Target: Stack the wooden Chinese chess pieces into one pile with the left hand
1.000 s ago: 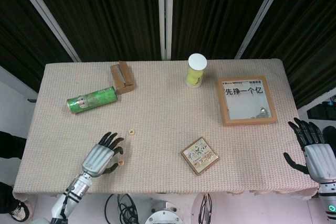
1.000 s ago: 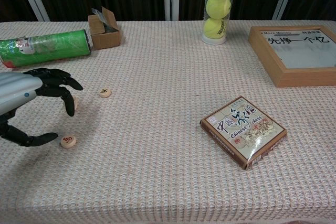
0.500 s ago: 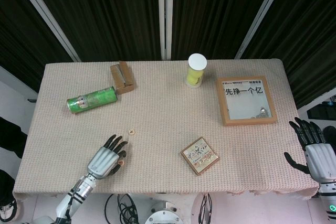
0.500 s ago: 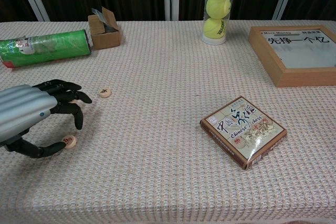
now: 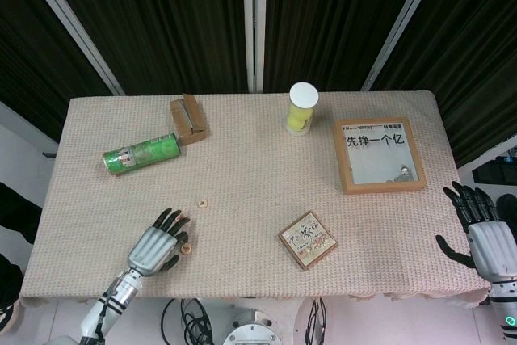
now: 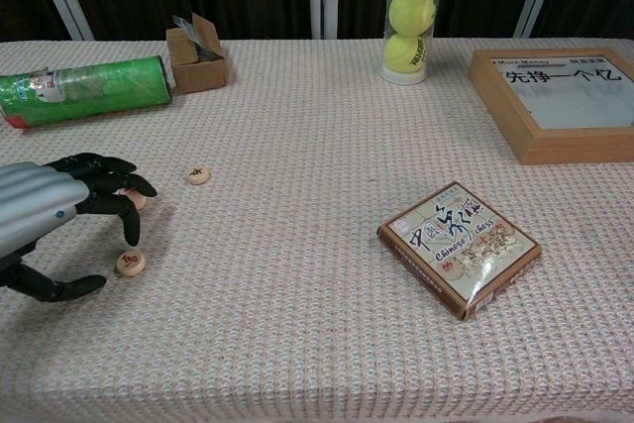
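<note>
The left hand sits low over the woven tablecloth at the near left corner, fingers spread apart and arched, holding nothing; half a second ago its thumb tip was right against the red-marked chess piece, and now the thumb has pulled back toward the robot, leaving that piece lying free just off the fingertips at their 5 o'clock. The piece itself sits about where it did a moment ago. A second chess piece peeks out under the dark fingertips, partly covered, so contact there cannot be told. The third, a black-marked chess piece, lies flat at the hand's 2 o'clock, well apart and unmoved. In the head view the left hand has slid back a little toward the table's near edge since the last look. No stack yet: all three pieces lie singly. Over at the far right, the right hand hovers off the table edge, fingers open and empty, unchanged. The Chinese chess box, the tennis ball tube, the green can on its side, the small cardboard box and the wooden picture frame all stay put.
</note>
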You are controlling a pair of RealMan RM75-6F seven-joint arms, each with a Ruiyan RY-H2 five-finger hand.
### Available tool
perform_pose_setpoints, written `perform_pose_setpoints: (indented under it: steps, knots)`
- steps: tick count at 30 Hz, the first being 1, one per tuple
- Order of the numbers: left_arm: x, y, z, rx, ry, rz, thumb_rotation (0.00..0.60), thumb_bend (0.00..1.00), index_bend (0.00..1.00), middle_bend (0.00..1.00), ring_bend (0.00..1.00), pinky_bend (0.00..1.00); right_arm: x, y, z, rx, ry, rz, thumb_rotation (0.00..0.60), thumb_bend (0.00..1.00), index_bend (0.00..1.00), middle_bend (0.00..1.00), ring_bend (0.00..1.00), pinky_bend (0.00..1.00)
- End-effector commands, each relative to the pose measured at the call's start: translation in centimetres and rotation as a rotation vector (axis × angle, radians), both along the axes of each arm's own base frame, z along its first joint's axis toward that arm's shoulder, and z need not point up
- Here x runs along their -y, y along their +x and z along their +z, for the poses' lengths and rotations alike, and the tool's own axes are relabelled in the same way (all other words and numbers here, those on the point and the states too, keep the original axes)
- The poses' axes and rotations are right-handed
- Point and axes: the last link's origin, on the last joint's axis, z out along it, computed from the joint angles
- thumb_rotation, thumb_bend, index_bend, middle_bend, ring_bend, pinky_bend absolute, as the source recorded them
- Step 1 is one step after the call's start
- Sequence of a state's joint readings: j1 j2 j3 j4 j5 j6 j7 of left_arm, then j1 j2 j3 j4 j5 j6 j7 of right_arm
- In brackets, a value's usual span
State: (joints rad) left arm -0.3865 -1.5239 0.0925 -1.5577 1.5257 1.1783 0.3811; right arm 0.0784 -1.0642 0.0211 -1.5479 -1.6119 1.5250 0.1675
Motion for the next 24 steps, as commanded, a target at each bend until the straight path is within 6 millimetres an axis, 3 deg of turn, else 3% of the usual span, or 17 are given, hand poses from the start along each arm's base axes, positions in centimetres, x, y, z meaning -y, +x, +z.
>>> perform_pose_setpoints:
  steps: [1,15,24]
  knots:
    - [-0.12,0.14,-0.14,0.007,0.0,-0.004,0.6,0.28,0.41,0.12,0.0,0.0,0.01,-0.03,0.02,0.0,0.0,-0.001,0.6,0.25,0.0,0.0,0.0,0.0]
    - [-0.49,0.45,-0.89,0.007,-0.014,-0.013,0.6,0.28,0.42,0.12,0.0,0.0,0.05,-0.15,0.17,0.002,-0.004,-0.003,0.6,0.25,0.0,0.0,0.0,0.0]
    - [-0.5,0.45,-0.98,0.025,-0.019,-0.019,0.6,0.28,0.49,0.12,0.0,0.0,0.04,-0.11,0.13,0.002,-0.004,-0.003,0.6,0.25,0.0,0.0,0.0,0.0]
